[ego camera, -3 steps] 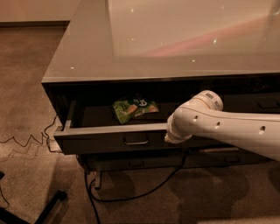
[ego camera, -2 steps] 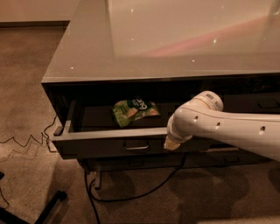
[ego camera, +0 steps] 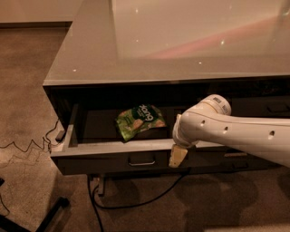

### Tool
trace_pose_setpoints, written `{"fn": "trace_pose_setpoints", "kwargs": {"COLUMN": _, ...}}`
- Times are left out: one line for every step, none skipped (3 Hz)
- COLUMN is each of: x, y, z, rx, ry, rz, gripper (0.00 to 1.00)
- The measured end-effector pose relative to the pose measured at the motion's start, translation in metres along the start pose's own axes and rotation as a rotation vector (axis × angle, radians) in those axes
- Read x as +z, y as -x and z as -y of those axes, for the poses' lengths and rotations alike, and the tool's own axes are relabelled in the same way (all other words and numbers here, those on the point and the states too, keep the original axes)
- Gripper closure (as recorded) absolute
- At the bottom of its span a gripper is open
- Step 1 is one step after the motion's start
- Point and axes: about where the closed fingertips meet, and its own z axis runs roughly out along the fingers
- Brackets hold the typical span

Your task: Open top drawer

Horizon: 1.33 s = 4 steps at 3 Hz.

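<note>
Currently, nearest to you: brown carpet (ego camera: 27, 113) covers the floor all round the unit.
- Lower left corner: a dark bar (ego camera: 45, 217) lies slantwise on the carpet.
- Black cable (ego camera: 136, 204): loops over the carpet below the unit and runs up under it.
- Thin wire (ego camera: 27, 146): zigzags over the carpet at the left, ending near the drawer's left corner.
- Top drawer (ego camera: 99, 161): your task item, pulled well out from under the worktop, with its dark front facing you and its inside in view.
- Loop handle (ego camera: 142, 160): small, set at the middle of that front.
- Gripper (ego camera: 178, 156): hangs over the drawer's front edge just right of the handle, its tan tip pointing down across the front face. It is spread open; you cannot tell whether it touches the front.
- White arm (ego camera: 235, 133): reaches in from the right edge, above the drawer's right part.
- Green snack bag (ego camera: 139, 120): lies flat inside the drawer, near its middle.
- Worktop (ego camera: 136, 50): glossy pale grey, with a lighter reflected patch and small glints.
- Neighbouring dark fronts (ego camera: 267, 108): under the worktop at the right.
- Farthest: a pale wall (ego camera: 31, 9) meets the carpet at top left.
</note>
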Motion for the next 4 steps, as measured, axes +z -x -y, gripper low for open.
{"fn": "trace_pose_setpoints", "kwargs": {"x": -0.005, "y": 0.007, "z": -0.003, "rx": -0.047, "ry": -0.001, "rz": 0.018, "gripper": 0.0}}
{"fn": "trace_pose_setpoints", "kwargs": {"x": -0.021, "y": 0.019, "z": -0.014, "rx": -0.077, "ry": 0.015, "rz": 0.096, "gripper": 0.0}}
{"fn": "trace_pose_setpoints", "kwargs": {"x": -0.04, "y": 0.021, "z": -0.035, "rx": -0.068, "ry": 0.083, "rz": 0.188, "gripper": 0.0}}
{"fn": "trace_pose_setpoints", "kwargs": {"x": -0.043, "y": 0.017, "z": -0.052, "rx": -0.175, "ry": 0.156, "rz": 0.225, "gripper": 0.0}}
